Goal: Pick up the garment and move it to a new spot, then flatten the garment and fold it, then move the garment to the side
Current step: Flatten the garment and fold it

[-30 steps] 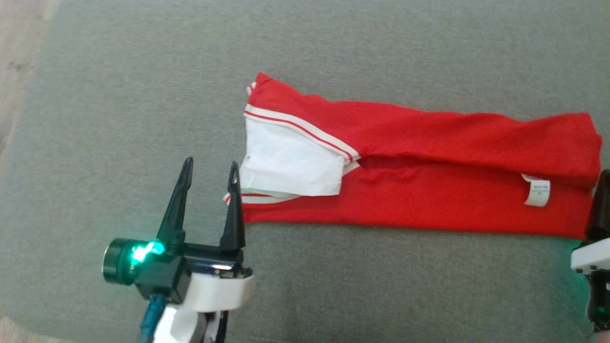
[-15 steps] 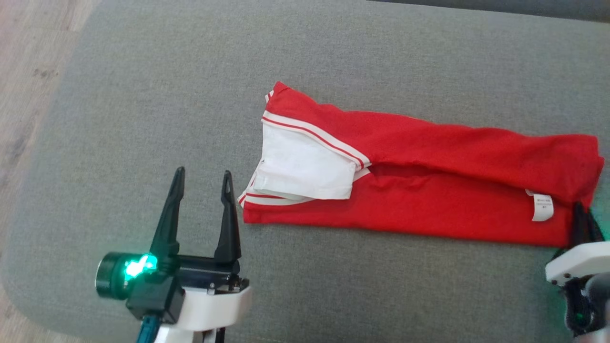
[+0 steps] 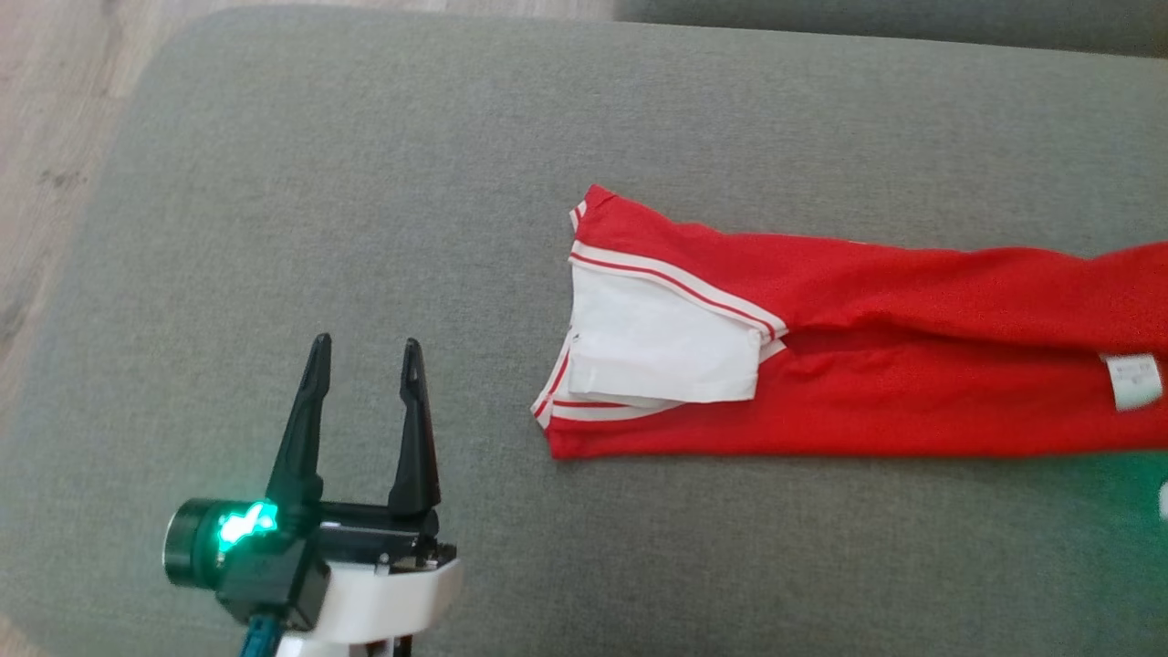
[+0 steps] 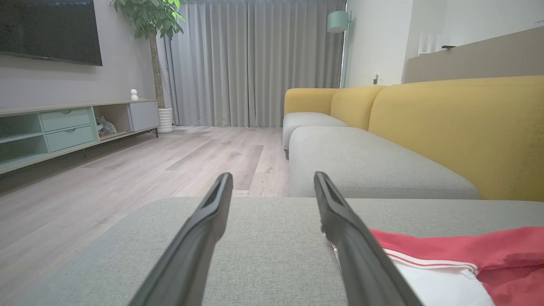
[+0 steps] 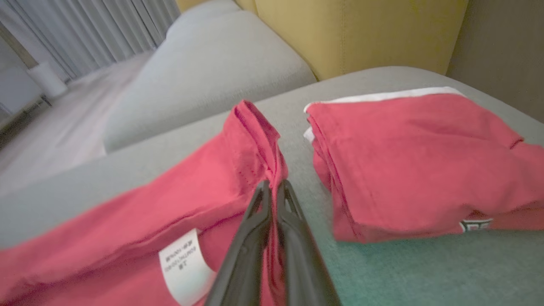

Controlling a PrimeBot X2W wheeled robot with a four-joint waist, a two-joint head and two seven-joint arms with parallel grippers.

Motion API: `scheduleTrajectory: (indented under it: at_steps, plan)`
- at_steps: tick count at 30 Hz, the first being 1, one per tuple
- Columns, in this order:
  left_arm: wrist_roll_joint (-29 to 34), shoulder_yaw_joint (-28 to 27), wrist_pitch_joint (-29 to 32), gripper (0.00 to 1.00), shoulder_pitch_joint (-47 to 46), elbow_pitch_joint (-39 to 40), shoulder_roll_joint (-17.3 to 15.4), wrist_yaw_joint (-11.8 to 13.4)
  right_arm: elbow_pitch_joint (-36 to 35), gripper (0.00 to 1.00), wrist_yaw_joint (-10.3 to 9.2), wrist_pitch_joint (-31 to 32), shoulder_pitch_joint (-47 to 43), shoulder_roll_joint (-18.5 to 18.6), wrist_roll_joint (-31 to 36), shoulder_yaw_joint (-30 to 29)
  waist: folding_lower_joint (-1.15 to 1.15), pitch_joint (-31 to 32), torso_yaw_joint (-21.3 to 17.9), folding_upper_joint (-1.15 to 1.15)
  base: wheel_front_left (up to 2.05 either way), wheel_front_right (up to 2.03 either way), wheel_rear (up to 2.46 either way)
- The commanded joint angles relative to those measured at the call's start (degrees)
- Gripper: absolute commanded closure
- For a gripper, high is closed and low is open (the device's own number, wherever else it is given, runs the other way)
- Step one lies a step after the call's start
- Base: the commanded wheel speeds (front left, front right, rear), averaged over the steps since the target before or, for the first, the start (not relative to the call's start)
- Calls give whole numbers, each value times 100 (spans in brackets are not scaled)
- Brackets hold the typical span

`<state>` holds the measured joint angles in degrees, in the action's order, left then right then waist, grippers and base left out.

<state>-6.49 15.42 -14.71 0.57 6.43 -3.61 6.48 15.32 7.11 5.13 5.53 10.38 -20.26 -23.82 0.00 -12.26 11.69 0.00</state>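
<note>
Surface: grey sofa cushion (image 3: 365, 182) — red garment (image 3: 912, 365) laid out long.
Left gripper (image 3: 366, 342): fingers apart, empty — near striped end.
Right gripper (image 5: 275, 183): clamped on garment edge.

My left gripper (image 3: 366, 340) stands with its two long dark fingers (image 3: 301, 429) spread wide, pointing up the head view, nothing between them. A green light (image 3: 239, 525) glows on the dark block at its base, beside my white wrist (image 3: 383, 593). My right gripper (image 5: 274, 183) has its fingers pressed together, the tips pinching a raised fold of the garment (image 5: 148, 204).
</note>
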Motion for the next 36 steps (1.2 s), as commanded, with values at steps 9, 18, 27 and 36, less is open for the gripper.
scheduleTrajectory:
  at_steps: [9, 18, 27, 36]
  plan:
    - [5, -348, -29, 0, 7, 164, 64, -183, -2388, 100, 37, 616, 205, -510, -1108, 1429, 0, 116, -196, 0, 0, 0, 0]
    - [-78, -187, -29, 0, -16, -10, 71, -273, -1749, 100, 37, 529, 779, -741, -1136, 3533, 0, 275, 128, 0, 0, 0, 0]
    - [-158, -27, -29, 0, -9, -124, 72, -268, -586, 100, 37, -120, 1256, -748, -1611, 4868, 0, 311, 552, 0, 0, 0, 0]
    - [-211, 23, -29, 0, -41, -179, 73, -241, 659, 0, 37, -887, 1802, -749, -2247, 5619, 0, 231, 794, 0, 0, 0, 0]
